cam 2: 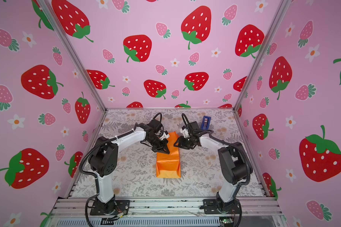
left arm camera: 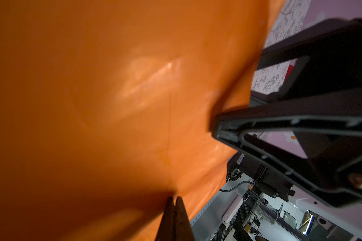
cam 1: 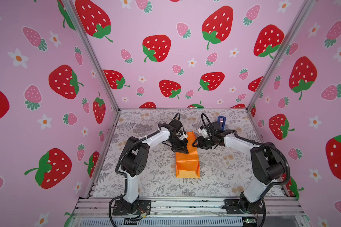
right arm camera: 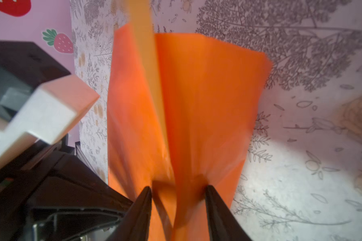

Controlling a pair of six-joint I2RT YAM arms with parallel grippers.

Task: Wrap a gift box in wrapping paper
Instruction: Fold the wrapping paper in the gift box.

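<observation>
**Far end of the parcel being gathered in**

In both top views the wrapping paper (cam 1: pixel 187 162) lies mid-table as a long orange parcel. Its 6 o'clock end is not yet folded shut and its 12 o'clock end is loose. The gift box is nowhere to be seen; I'd judge it sits inside. The left gripper (cam 1: pixel 184 151) comes in from 9 o'clock, jaws together, tips down on the parcel's top. The right gripper (cam 1: pixel 194 143) reaches in from 3 o'clock at the loose end. A blue tape dispenser (cam 1: pixel 221 120) stands off at 1 o'clock, behind the right arm.

In the left wrist view, orange paper (left arm camera: pixel 92 104) fills nearly everything. The closed fingertips (left arm camera: pixel 169 208) rest against it; whether they nip a crease I can't tell.

In the right wrist view, the jaws have closed partway on a bunched fold (right arm camera: pixel 186 146), which puckers at both fingers.

I'd call this step closing the far end. Next, the flaps need pressing flat while the left arm steadies the parcel. The two grippers are crowded close together, and the right arm blocks the way to the tape.
</observation>
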